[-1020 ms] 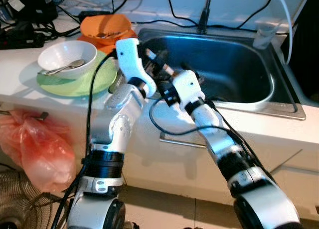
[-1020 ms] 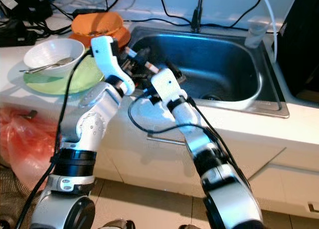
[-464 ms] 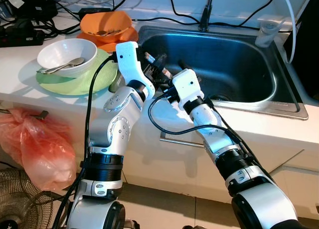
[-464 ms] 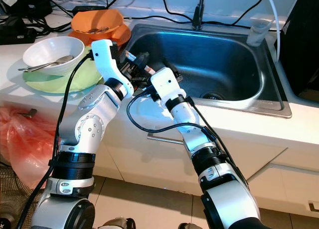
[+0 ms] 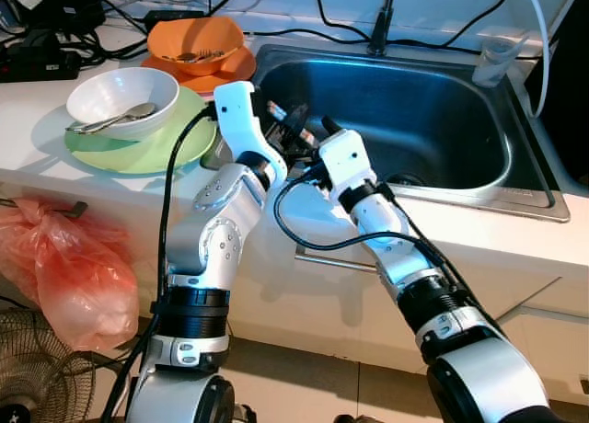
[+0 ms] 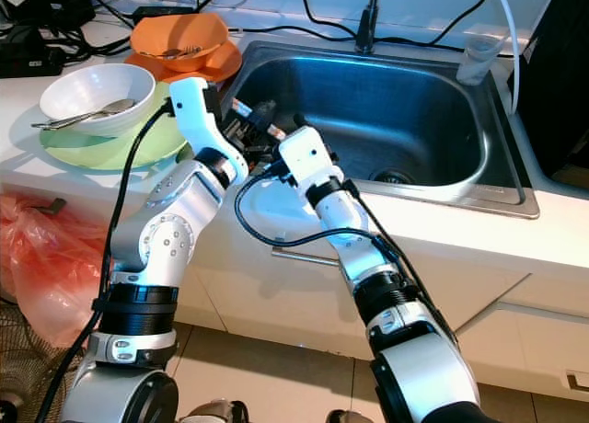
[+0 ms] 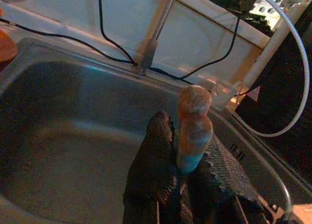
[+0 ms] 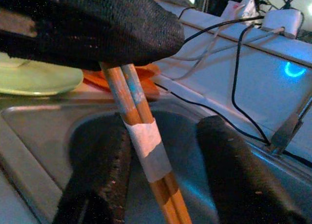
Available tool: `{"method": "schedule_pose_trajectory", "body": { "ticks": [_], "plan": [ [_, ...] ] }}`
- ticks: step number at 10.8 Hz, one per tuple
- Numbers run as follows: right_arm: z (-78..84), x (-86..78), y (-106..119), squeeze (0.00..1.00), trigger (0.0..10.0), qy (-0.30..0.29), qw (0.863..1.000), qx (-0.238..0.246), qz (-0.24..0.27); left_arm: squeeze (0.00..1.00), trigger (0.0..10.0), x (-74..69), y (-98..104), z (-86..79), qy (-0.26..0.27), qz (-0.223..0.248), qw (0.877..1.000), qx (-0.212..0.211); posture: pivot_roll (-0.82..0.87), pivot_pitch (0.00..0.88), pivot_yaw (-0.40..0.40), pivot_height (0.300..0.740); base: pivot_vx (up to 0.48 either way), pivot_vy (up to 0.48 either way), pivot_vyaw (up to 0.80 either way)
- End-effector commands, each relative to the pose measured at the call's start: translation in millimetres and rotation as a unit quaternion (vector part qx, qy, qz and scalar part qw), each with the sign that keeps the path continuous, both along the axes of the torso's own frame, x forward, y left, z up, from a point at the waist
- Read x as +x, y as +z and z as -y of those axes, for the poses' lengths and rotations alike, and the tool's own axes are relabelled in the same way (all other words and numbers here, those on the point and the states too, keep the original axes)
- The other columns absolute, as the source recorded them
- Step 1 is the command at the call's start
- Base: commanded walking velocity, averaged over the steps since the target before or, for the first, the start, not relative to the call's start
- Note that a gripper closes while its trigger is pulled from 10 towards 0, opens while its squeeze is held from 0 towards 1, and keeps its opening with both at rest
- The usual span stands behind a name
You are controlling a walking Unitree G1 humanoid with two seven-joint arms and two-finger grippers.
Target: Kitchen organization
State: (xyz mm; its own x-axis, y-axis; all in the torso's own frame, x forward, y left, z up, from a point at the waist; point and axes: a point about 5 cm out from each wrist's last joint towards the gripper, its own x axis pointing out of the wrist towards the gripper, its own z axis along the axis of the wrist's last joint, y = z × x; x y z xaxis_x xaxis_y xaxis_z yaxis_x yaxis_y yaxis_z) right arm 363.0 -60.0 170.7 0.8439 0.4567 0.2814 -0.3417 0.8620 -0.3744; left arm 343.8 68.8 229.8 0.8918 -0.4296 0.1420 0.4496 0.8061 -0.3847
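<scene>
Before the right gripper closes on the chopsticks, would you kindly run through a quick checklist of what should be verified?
1. Left gripper holds the chopsticks: ok, its fingers are shut on the pair.
2. Chopsticks stay together: ok, white tape binds them.
3. Right gripper open around the pair: ok, one of its fingers sits on each side.
4. Chopsticks centred between those fingers: not ok, they lie close to one of them.
5. Handover is over the sink: ok.
6. White bowl and green plate out of the arms' way: cannot tell, the left arm passes close by.
</scene>
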Motion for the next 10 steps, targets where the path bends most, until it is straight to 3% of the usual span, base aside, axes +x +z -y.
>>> {"method": "schedule_pose_trajectory", "body": {
  "ticks": [1, 5, 6, 7, 8, 10],
  "plan": [
    [-2.6, 2.1, 9.9, 0.00, 0.0, 0.005, 1.000, 0.005, 0.016, 0.00, 0.0, -3.7, -5.2, 8.8, -0.016, -0.012, 1.000, 0.002, 0.07, 0.092, 0.012, 0.740, 0.000, 0.000, 0.00],
    [-2.9, 2.1, 9.2, 0.00, 0.0, 0.007, 1.000, 0.006, 0.015, 0.00, 0.4, -4.5, -6.4, 9.1, -0.018, -0.015, 1.000, 0.001, 0.07, 0.094, 0.007, 0.740, 0.000, 0.000, 0.00],
    [-2.7, 2.0, 9.2, 0.00, 0.0, 0.008, 1.000, 0.006, 0.015, 0.00, 1.5, -4.7, -6.7, 9.2, -0.017, -0.015, 1.000, 0.001, 0.07, 0.095, 0.006, 0.740, 0.000, 0.000, 0.00],
    [-2.5, 2.0, 9.1, 0.00, 0.0, 0.009, 1.000, 0.005, 0.015, 0.00, 4.6, -4.6, -6.9, 9.1, -0.017, -0.015, 1.000, 0.002, 0.07, 0.095, 0.005, 0.740, 0.000, 0.000, 0.00],
    [-2.0, 2.1, 8.9, 0.00, 0.0, 0.009, 1.000, 0.005, 0.015, 0.00, 10.0, -4.4, -6.9, 9.0, -0.017, -0.013, 1.000, 0.003, 0.07, 0.095, 0.003, 0.740, 0.000, 0.000, 0.00],
    [-1.7, 2.2, 8.7, 0.00, 0.0, 0.010, 1.000, 0.004, 0.014, 0.00, 10.0, -4.1, -6.5, 8.8, -0.016, -0.010, 1.000, 0.003, 0.07, 0.095, 0.002, 0.740, 0.000, 0.000, 0.00]
  ]
}}
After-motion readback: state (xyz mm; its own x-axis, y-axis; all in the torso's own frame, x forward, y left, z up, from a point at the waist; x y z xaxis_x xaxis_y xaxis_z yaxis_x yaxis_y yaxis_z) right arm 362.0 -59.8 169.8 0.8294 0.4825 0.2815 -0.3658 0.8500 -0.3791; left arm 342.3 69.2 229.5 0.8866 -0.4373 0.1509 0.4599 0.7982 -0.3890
